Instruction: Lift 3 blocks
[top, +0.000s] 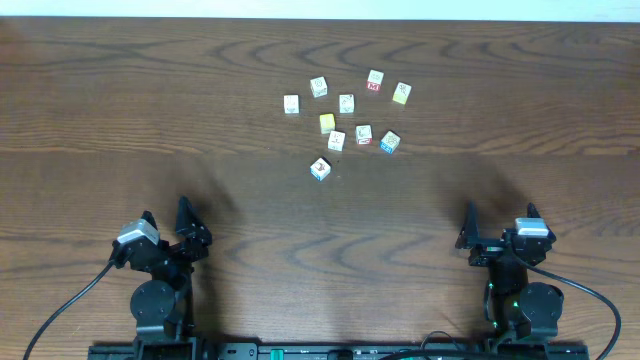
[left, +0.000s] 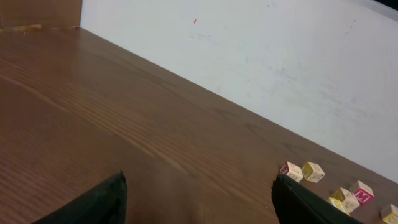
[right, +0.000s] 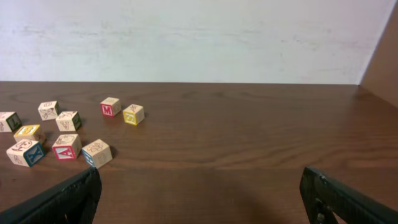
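Since both hands wait at the near edge of the surface (top: 120, 110), the blocks (top: 390, 142) lie well ahead of them. They sit in a small bunch near the middle. The left hand (top: 167, 212) is partly open and holds nothing. The right hand (top: 500, 218) is wide open and holds nothing too. From the left hand, the bunch is ahead and to the right. From the right hand, it is ahead and to the left. A blue block (top: 320, 168) sits alone on the near side, a bit closer to the left hand. A red block (top: 364, 135) is closer to the right hand. Each block is square, so no side is longer to grab.
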